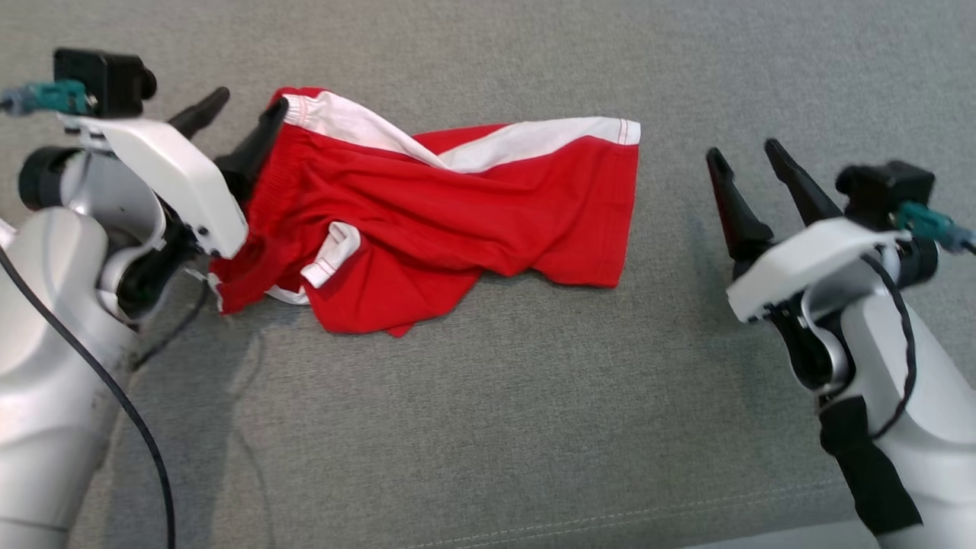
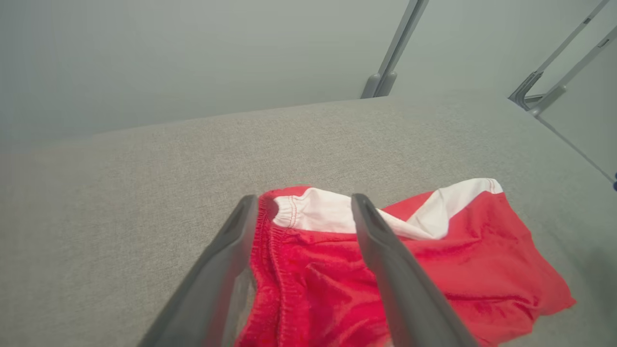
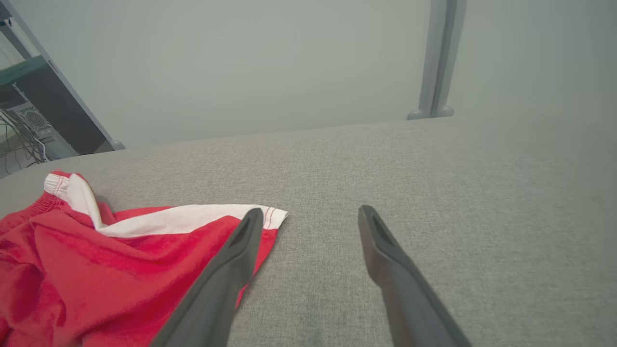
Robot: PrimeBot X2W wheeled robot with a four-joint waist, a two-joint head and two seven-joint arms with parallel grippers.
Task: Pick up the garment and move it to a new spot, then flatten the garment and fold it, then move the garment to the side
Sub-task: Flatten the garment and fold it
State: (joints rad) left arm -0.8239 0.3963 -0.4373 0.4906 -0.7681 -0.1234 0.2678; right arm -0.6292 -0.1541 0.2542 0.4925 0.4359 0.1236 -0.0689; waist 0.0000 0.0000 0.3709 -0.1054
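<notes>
The garment (image 1: 457,213) is a pair of red shorts with white side panels, lying crumpled on the grey fabric surface (image 1: 488,412). My left gripper (image 1: 248,103) is open at its waistband end, one finger over the red elastic edge, the other beside it. In the left wrist view the waistband (image 2: 289,241) lies between and below the left gripper (image 2: 303,200). My right gripper (image 1: 743,149) is open, to the right of the shorts' leg hem and apart from it. In the right wrist view the garment (image 3: 120,270) lies left of the right gripper (image 3: 311,212).
The grey fabric surface (image 3: 434,193) spreads wide on all sides, with a seam near its front edge (image 1: 610,518). Grey metal frame posts (image 2: 390,72) stand behind the far edge, and a computer tower with cables (image 3: 29,120) shows at the far left.
</notes>
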